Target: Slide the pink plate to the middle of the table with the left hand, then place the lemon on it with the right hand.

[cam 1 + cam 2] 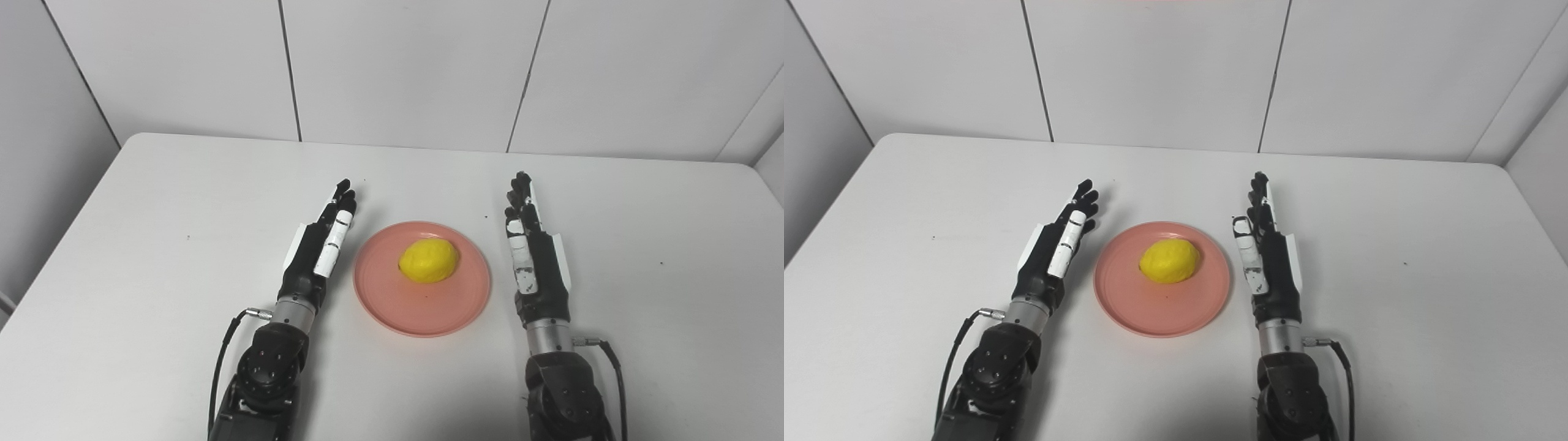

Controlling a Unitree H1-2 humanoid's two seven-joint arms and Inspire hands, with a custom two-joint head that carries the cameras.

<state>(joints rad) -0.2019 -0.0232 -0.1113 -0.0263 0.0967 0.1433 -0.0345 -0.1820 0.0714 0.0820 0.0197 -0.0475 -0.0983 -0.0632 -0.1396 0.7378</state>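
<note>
A pink plate [392,306] lies near the middle of the white table [153,202]. A yellow lemon [429,260] rests on the plate, a little behind its centre. My left hand [321,245] lies just left of the plate, fingers stretched out and apart from the rim, holding nothing. My right hand [531,251] lies just right of the plate, fingers stretched out, holding nothing. Both show in the right eye view too: the left hand [1056,248], the right hand [1265,254], the lemon [1170,260].
White wall panels [404,67] stand behind the table's far edge. A grey wall [43,153] runs along the table's left side. Black cables hang by both wrists near the front edge.
</note>
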